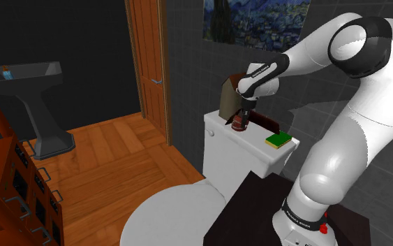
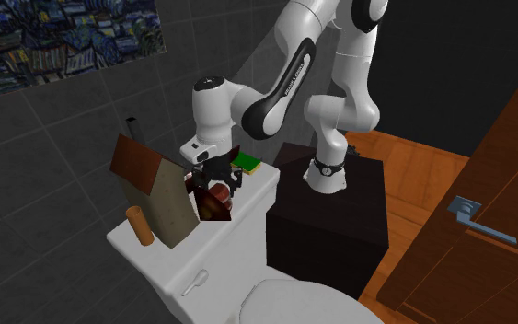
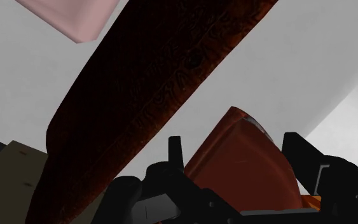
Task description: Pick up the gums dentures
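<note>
Your pincer (image 3: 234,145) clasps the dark red gums dentures (image 3: 242,172) between its black fingers (image 3: 175,153). Beyond, you see a long maroon shape (image 3: 152,95) slanting across a white surface (image 3: 292,76), with a pink object (image 3: 75,16) past it.

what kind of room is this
A bathroom, most likely in a house: a white toilet with its tank stands against a dark tiled wall, and a dark pedestal sink stands across the wooden floor.
</note>
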### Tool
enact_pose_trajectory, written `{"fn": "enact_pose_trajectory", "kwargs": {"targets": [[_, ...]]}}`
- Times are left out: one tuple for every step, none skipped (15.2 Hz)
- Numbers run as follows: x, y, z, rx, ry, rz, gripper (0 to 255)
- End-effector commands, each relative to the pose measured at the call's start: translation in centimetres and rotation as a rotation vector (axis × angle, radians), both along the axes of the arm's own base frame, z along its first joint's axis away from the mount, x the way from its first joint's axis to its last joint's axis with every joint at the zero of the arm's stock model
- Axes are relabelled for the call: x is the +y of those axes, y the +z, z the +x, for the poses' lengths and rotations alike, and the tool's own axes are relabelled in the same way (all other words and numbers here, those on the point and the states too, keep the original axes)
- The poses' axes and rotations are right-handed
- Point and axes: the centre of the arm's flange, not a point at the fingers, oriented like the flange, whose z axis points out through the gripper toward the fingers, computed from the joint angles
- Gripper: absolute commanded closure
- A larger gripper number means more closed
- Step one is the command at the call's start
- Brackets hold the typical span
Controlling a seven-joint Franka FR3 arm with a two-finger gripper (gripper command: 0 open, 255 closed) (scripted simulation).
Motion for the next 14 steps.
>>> {"fn": "enact_pose_trajectory", "kwargs": {"targets": [[0.0, -0.1, -0.1, 0.002, -0.001, 0.001, 255], [0.0, -0.1, -0.1, 0.002, -0.001, 0.001, 255], [-0.1, -0.1, 0.0, 0.002, -0.001, 0.000, 255], [-0.1, 0.5, 0.0, 0.002, -0.001, 0.000, 255], [-0.1, 1.0, 0.0, 0.002, -0.001, 0.000, 255], [-0.1, 1.5, 0.0, 0.002, -0.001, 0.000, 255], [-0.1, 2.0, 0.0, 0.002, -0.001, 0.000, 255], [-0.1, 2.6, 0.0, 0.002, -0.001, 0.000, 255], [-0.1, 3.1, 0.0, 0.002, -0.001, 0.000, 255], [-0.1, 3.6, 0.0, 0.002, -0.001, 0.000, 255], [-0.1, 4.2, 0.0, 0.002, -0.001, 0.000, 255], [-0.1, 4.7, 0.0, 0.002, -0.001, 0.000, 255], [-0.1, 5.2, 0.0, 0.002, -0.001, 0.000, 255], [-0.1, 5.7, 0.0, 0.002, -0.001, 0.000, 255]]}}
